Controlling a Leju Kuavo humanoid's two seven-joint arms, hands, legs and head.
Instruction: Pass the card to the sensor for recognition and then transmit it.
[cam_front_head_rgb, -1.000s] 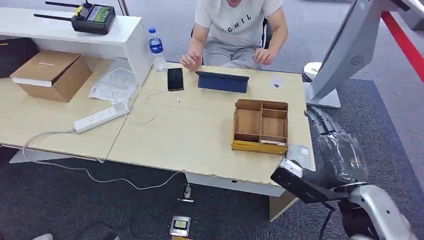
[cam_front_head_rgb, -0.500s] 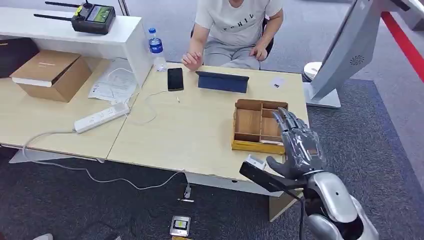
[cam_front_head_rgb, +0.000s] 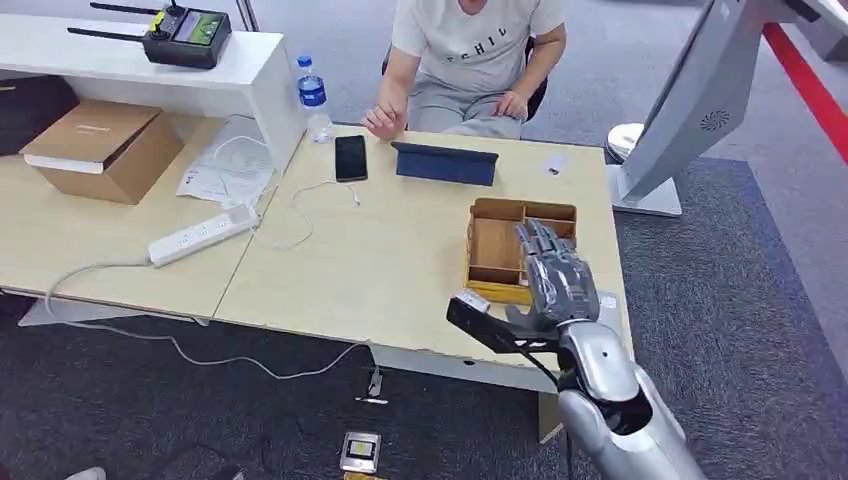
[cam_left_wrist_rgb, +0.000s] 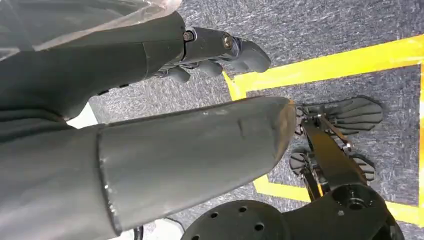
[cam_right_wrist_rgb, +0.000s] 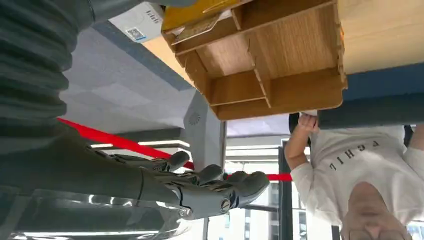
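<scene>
We see the right robot hand (cam_front_head_rgb: 556, 275) at centre right of the head view, fingers extended and spread, holding nothing, above the near edge of the wooden tray (cam_front_head_rgb: 497, 243) on the bench (cam_front_head_rgb: 380, 270). The left robot hand (cam_left_wrist_rgb: 150, 100) hangs over the carpet, fingers loosely extended and empty.

The card (cam_right_wrist_rgb: 197, 29) appears to lie in the tray's narrow front compartment, seen at top centre of the right wrist view; in the head view the hand covers that spot. A white box (cam_right_wrist_rgb: 140, 21) sits just beside the tray.

We judge the card light, thin, stiff and smooth, so liable to slip. Because it lies nearly flat between low partitions, we would pinch an exposed edge between thumb and finger rather than press from above, and lift with little force.
</scene>
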